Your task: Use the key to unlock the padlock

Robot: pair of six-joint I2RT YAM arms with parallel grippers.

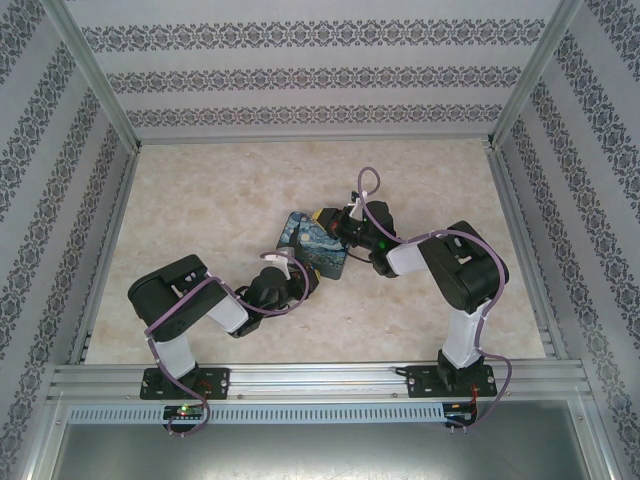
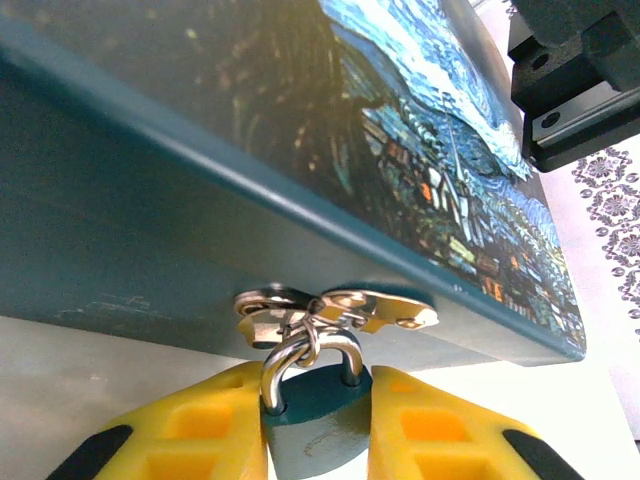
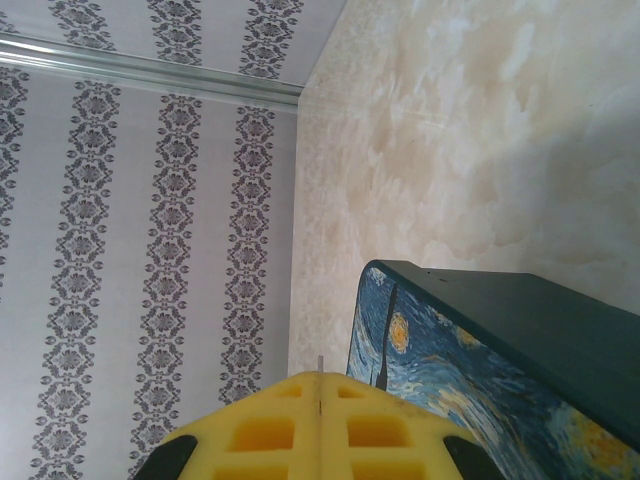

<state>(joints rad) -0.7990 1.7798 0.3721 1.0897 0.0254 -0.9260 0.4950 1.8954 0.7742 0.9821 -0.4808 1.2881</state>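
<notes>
Yellow left tool [image 2: 318, 405] fingers [image 2: 190, 425] pinch the padlock [image 2: 320, 435], shackle [image 2: 272, 378] closed through the hasp [image 2: 345, 310] at six o'clock of the box [image 2: 300, 130]; the right tool [image 3: 320, 430] is pressed together, unlocking undone.

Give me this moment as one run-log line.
left gripper: clamped on padlock | padlock: hangs shut from latch of box | right gripper: shut, beside box

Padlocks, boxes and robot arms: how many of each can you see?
Padlock: 1
Painted box: 1
Robot arms: 2 (left arm, right arm)
Total: 4
</notes>
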